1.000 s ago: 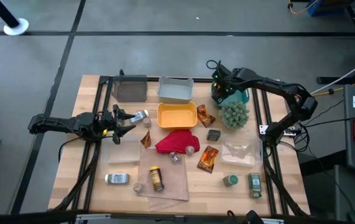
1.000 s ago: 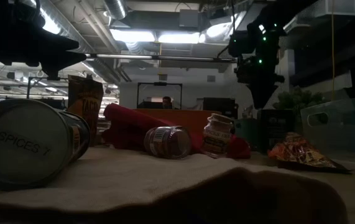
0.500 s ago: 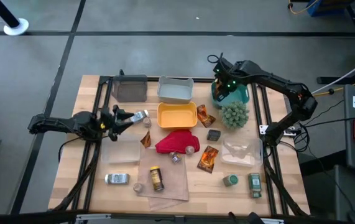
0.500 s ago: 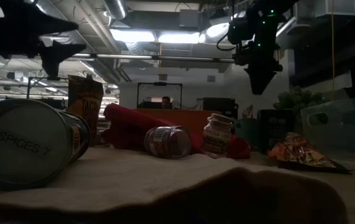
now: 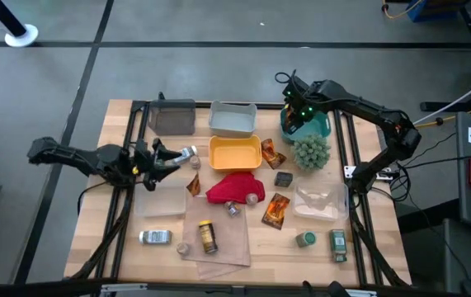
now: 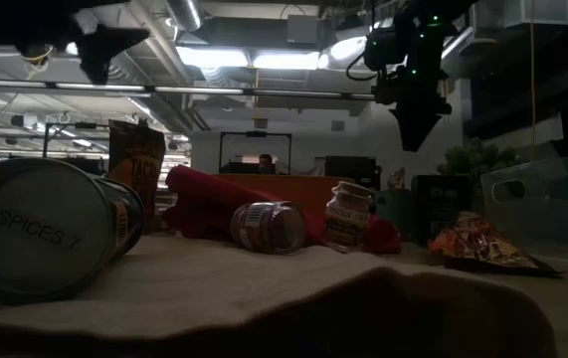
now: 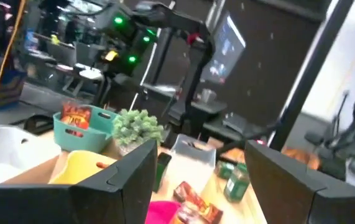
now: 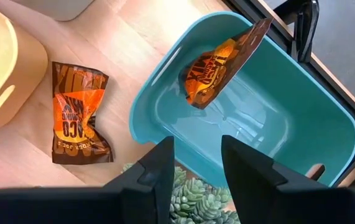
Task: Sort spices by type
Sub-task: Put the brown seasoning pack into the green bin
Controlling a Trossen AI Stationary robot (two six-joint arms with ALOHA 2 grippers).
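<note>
Black left end effector (image 5: 167, 157) now higher.

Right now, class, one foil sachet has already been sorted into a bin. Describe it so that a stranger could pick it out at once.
Start at the teal bin at the table's far right corner, behind the fuzzy green plant. Leaning against its inside wall is an orange-brown foil sachet. Unlike the sachet lying flat on the wood beside the yellow bin, it is the only thing in the teal bin.

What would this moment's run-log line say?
right hand: open, empty, above teal plastic bin | orange-brown foil sachet: in bin | second foil sachet: on table beside bin | left hand: open, empty, left side
</note>
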